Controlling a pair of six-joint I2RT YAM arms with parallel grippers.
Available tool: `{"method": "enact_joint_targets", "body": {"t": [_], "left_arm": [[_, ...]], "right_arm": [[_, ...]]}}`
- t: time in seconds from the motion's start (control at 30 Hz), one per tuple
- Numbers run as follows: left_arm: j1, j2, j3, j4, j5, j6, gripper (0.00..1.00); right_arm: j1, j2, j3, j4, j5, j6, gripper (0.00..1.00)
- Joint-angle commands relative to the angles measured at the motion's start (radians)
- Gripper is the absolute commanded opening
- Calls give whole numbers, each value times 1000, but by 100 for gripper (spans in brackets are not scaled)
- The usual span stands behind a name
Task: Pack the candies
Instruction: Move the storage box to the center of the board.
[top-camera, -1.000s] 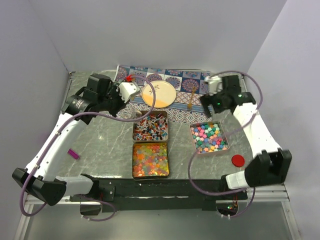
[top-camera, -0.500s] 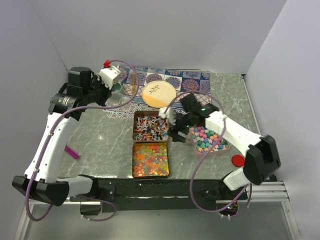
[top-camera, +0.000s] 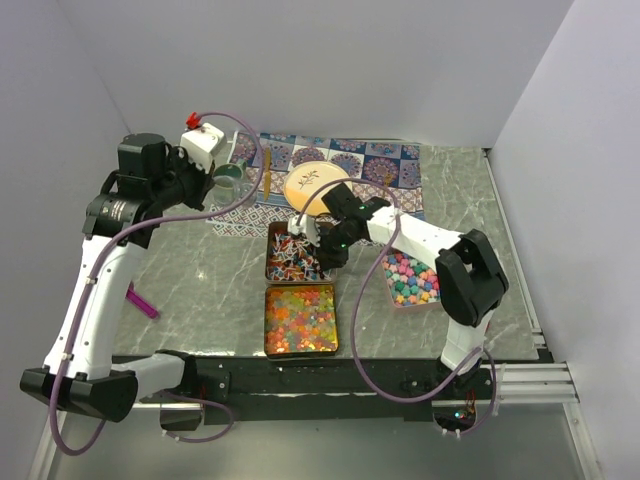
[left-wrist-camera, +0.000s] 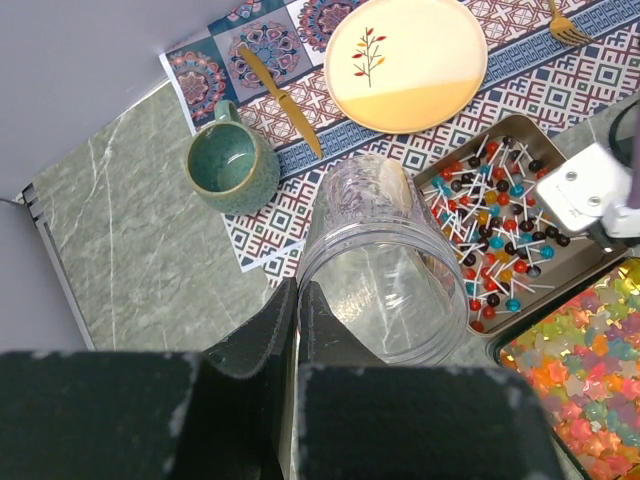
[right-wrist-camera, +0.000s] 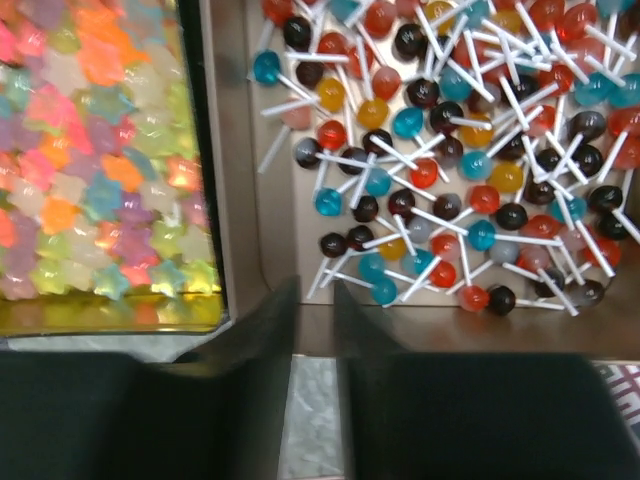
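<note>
With right hand (right-wrist-camera: 315, 297), hovered low over right rim of lollipop tin (right-wrist-camera: 243, 200), at centre of surface (top-camera: 200, 280); closed to a narrow slit, nothing seen in it. With left hand (left-wrist-camera: 300, 292), pinched wall of clear jar (left-wrist-camera: 385, 260) at its mouth, up at far left.

Judged step in hand: catching lollipop tin by its right rim. To do it well:
- Open jaws wide before descent.
- Select a stretch of rim clear of sticks.
- Set jaws square across tin wall.
- Stay off lollipops.

Found no common heading among lollipops: long axis along each white stick, sticks crossed at every angle. Noted gummies (right-wrist-camera: 90, 150) in tin just near, star pieces (top-camera: 415, 275) in tin at right, neither with a long axis. Found jar tilted, mouth toward left hand, base toward plate (left-wrist-camera: 405, 60); upright mouth judged necessary before loading.
</note>
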Motion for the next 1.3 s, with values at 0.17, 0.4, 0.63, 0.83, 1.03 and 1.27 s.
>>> {"method": "enact_joint_targets", "body": {"t": [0.17, 0.4, 0.63, 0.83, 1.03, 1.27], "left_arm": [[1, -4, 13, 70, 31, -3, 2], [11, 38, 39, 93, 55, -8, 2], [10, 56, 42, 99, 63, 1, 2], [11, 66, 36, 107, 59, 12, 2], [10, 76, 38, 113, 63, 14, 2], [10, 84, 53, 107, 59, 20, 3]], "right_arm": [[-78, -30, -38, -8, 84, 37, 16], [-164, -36, -82, -8, 156, 47, 16], [-208, -106, -202, -34, 194, 5, 16], [-204, -185, -286, -72, 185, -11, 16], [-164, -260, -343, -113, 194, -32, 17], [-198, -420, -257, -145, 190, -17, 45]]}}
